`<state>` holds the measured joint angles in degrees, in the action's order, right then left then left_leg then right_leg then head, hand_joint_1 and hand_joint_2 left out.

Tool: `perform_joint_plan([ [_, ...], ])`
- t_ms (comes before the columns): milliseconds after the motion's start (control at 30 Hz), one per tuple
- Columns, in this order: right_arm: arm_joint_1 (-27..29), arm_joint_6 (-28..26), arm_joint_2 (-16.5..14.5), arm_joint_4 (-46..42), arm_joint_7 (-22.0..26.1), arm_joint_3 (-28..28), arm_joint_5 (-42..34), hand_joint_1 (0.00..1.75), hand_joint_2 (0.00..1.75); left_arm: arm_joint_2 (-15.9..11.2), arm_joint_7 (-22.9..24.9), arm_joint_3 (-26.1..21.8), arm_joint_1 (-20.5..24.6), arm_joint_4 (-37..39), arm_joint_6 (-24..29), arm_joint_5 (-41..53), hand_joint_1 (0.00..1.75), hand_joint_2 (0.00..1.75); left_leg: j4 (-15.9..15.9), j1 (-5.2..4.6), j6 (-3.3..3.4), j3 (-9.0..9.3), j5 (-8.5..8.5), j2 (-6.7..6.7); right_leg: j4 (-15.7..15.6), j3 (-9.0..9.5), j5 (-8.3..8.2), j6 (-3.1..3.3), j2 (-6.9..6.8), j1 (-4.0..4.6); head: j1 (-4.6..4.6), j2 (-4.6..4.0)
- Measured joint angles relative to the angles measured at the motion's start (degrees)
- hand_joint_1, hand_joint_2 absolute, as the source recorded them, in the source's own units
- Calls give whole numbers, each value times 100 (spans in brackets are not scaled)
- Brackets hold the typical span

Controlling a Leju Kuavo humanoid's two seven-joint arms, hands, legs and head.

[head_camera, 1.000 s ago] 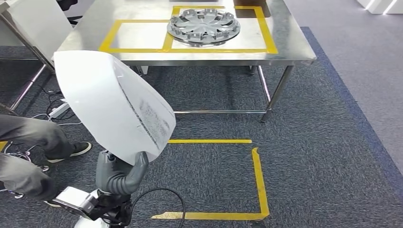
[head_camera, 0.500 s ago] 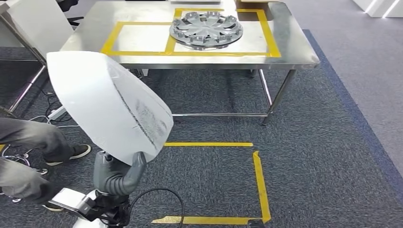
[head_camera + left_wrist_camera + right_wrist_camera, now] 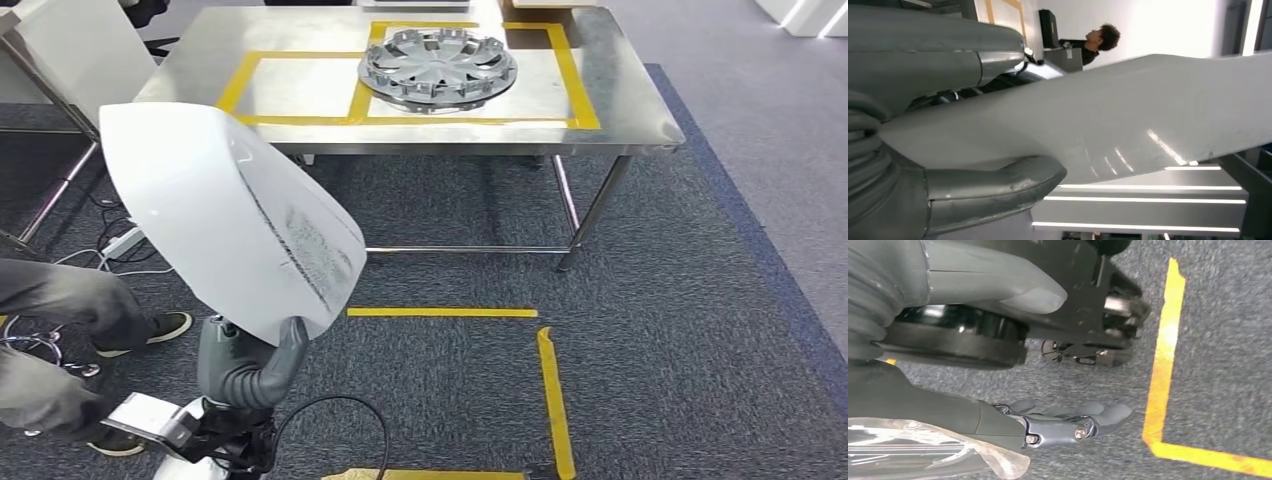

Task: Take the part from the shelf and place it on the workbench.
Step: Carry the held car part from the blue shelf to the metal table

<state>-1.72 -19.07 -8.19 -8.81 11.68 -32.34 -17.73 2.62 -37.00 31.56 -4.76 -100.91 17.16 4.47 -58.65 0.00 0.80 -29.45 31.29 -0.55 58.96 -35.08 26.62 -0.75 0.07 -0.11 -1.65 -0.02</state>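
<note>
My left hand [image 3: 245, 362] grips the lower edge of a large white curved panel part [image 3: 225, 215], held upright and tilted at the lower left of the head view. The left wrist view shows the thumb [image 3: 993, 189] pressed on one face of the white part [image 3: 1128, 120], with the fingers [image 3: 928, 57] behind the other face. The steel workbench [image 3: 610, 95] stands ahead, marked with yellow tape boxes; the left box [image 3: 295, 82] is bare. My right hand [image 3: 998, 360] hangs over the carpet, fingers apart, holding nothing.
A silver wheel cover [image 3: 438, 67] lies in the workbench's right tape box. A person's legs and shoes [image 3: 70, 310] are at the left beside cables. Yellow tape lines [image 3: 550, 390] mark the dark carpet. A white board [image 3: 80, 45] leans at the far left.
The whole view has shifted: the workbench sits lower and nearer, the floor tape has slid down. The white part stays in my left hand.
</note>
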Motion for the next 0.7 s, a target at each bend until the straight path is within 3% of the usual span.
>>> perform_joint_plan([
  [100,8,-8,-10,0,8,-1,37,0,175,5,1,1,15,-5,11,4,175,175,-213,8,-82,-47,136,11,-90,116,36,77,2,-32,-29,0],
  [200,0,-12,-14,1,22,-9,79,0,175,-2,1,1,3,-5,34,12,175,175,-1112,20,-129,-560,449,13,-102,215,119,124,-8,-27,-38,-1],
  [233,3,-16,-14,1,25,-11,84,0,175,-7,1,1,-7,-5,41,13,175,175,-1442,25,-142,-783,518,13,-102,260,160,128,-8,-24,-37,-1],
  [267,8,-20,-14,1,25,-12,84,0,175,-12,1,1,-17,-5,46,14,175,175,-1610,29,-151,-934,483,13,-102,312,202,127,-6,-23,-37,-1],
  [300,12,-25,-14,1,24,-12,82,0,175,-15,1,1,-23,-5,52,14,175,175,-1575,34,-154,-991,333,14,-102,373,247,121,0,-23,-38,-1],
  [333,14,-28,-15,1,23,-12,81,0,175,-16,1,1,-26,-5,58,15,175,175,-1313,39,-150,-939,71,15,-102,448,297,110,7,-23,-38,-1],
  [400,12,-30,-16,1,24,-11,78,0,175,-17,3,0,-28,-5,69,16,175,175,-616,37,-123,-711,-399,27,-103,552,406,65,16,-15,-36,-1],
  [433,7,-31,-16,2,24,-11,70,0,175,-16,4,0,-29,-8,75,17,175,175,-345,26,-92,-605,-486,33,-107,576,451,28,17,-10,-38,0],
  [600,-6,-25,-31,2,28,-3,-92,0,175,-7,7,-7,-49,-36,117,24,175,175,-45,4,117,-384,-352,16,-26,642,546,-159,-13,-17,-14,1],
  [633,-13,-20,-32,1,34,1,-127,0,175,-5,7,-10,-47,-41,117,23,175,175,-34,14,152,-325,-330,18,171,529,622,-178,-13,-19,2,1],
  [700,-17,-10,-33,1,48,13,-173,0,175,-2,11,-15,-48,-46,110,21,175,175,-27,12,195,-242,-253,41,876,65,848,-204,-12,-22,36,1],
])
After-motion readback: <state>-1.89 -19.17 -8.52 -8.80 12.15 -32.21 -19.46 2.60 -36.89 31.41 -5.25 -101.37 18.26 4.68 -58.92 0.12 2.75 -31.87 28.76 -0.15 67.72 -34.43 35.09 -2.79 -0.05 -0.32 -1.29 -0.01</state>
